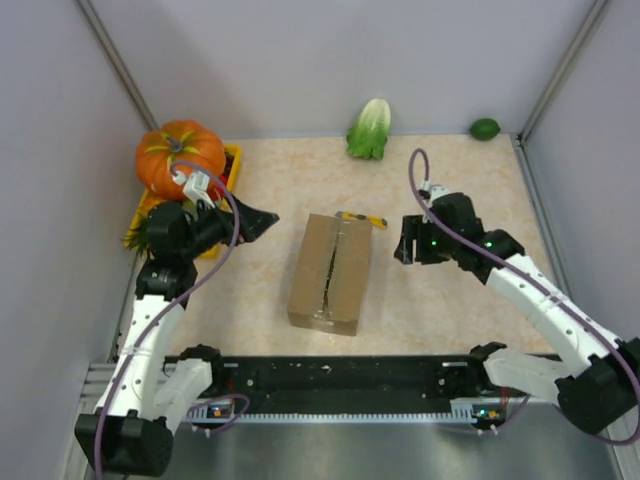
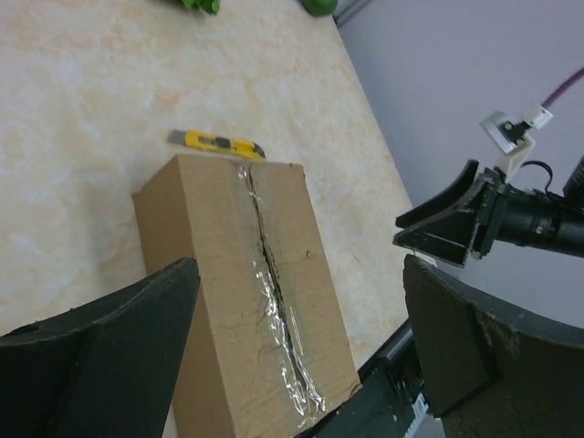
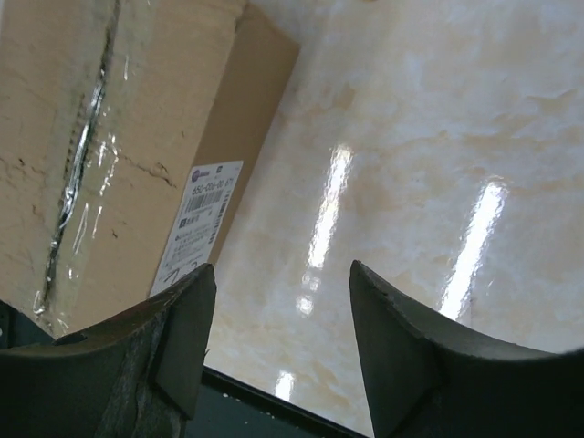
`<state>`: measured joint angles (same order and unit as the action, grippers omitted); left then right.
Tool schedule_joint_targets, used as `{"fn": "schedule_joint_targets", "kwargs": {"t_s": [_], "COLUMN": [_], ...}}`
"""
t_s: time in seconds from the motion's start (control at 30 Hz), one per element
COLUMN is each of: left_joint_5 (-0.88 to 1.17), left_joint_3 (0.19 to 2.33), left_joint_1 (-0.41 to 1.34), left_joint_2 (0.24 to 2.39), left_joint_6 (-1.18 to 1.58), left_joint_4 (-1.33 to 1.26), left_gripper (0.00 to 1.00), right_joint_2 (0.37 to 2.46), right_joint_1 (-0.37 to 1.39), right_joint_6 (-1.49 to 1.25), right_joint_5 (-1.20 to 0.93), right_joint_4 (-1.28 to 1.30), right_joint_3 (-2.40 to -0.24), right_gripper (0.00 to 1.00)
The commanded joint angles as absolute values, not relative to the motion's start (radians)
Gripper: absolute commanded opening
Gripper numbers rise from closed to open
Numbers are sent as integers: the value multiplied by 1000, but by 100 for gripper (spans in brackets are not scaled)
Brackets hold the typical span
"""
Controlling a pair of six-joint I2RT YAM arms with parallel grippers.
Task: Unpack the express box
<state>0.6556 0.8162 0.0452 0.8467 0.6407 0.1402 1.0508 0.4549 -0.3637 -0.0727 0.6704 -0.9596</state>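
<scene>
The express box point(image 1: 330, 272) is a brown cardboard box lying closed in the middle of the table, its taped centre seam slit along its length point(image 2: 274, 292). A white label point(image 3: 196, 224) is on its right side. A yellow utility knife point(image 1: 361, 218) lies on the table just behind the box and shows in the left wrist view point(image 2: 217, 143). My left gripper point(image 1: 262, 222) is open and empty, held left of the box. My right gripper point(image 1: 405, 248) is open and empty, held right of the box above the table.
An orange pumpkin point(image 1: 180, 157) sits on a yellow tray point(image 1: 234, 160) at the back left. A green leafy cabbage point(image 1: 370, 128) and a lime point(image 1: 485, 128) lie along the back wall. Grey walls enclose the table on three sides.
</scene>
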Motion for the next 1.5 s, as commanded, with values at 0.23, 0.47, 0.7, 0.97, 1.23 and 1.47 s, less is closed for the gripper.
{"fn": "schedule_joint_targets", "kwargs": {"t_s": [0.23,0.47,0.7,0.97,1.23,1.47], "left_joint_5": [496,367,235,118,9,-35], "left_joint_3": [687,666,609,679,732,762], "left_joint_1": [320,345,344,341,334,324], "left_joint_2": [926,945,874,859,870,877], "left_joint_6": [623,629,620,531,454,443], "left_joint_4": [228,344,386,494,497,542], "left_gripper": [93,93,95,97,98,99], "right_joint_2": [1380,1508,1641,1760,1715,1759], "right_joint_1": [655,725,787,793,761,655], "right_joint_6": [-480,-440,-476,-414,-282,-134], "right_joint_5": [104,20,15,93,291,249], "right_joint_4": [569,460,393,403,443,439], "right_joint_3": [-1011,-1052,-1187,-1331,-1347,-1365], "right_gripper": [52,52,55,63,69,70]}}
